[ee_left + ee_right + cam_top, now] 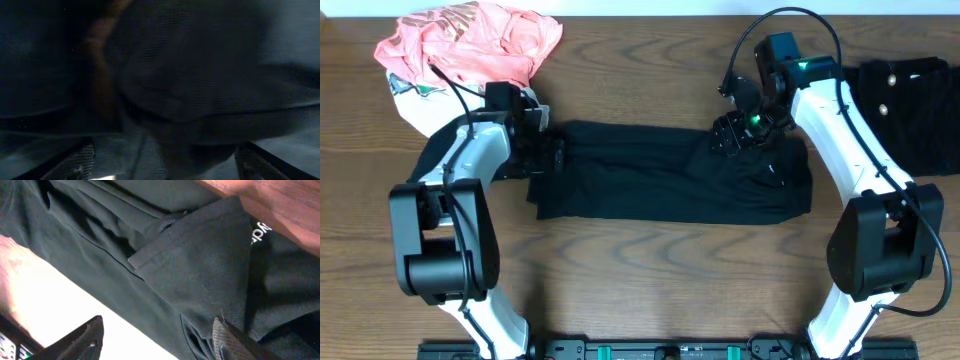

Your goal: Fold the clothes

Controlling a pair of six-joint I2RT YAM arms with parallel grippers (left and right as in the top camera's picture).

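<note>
Wooden desk boards ran under everything. Across their middle lay the black T-shirt, gathered into a long band from left to right. Its sides looked turned in, so a crosswise fold seemed the step due next. Spare clothes sat out of the way along the far edge, probably waiting their turn. A black garment lay at the far right. A coral-pink garment was heaped at the far left, with a white printed garment poking out beneath it. Each arm stood at one end of the band, likely so that both ends could be lifted together. The left pincer was down at the band's left end, jaws wide, with dark cloth filling its camera. Whether cloth sat between them could not be told. The right pincer hung over the far right part of the shirt, jaws fairly wide and closed on nothing. Near it showed the small white logo.
</note>
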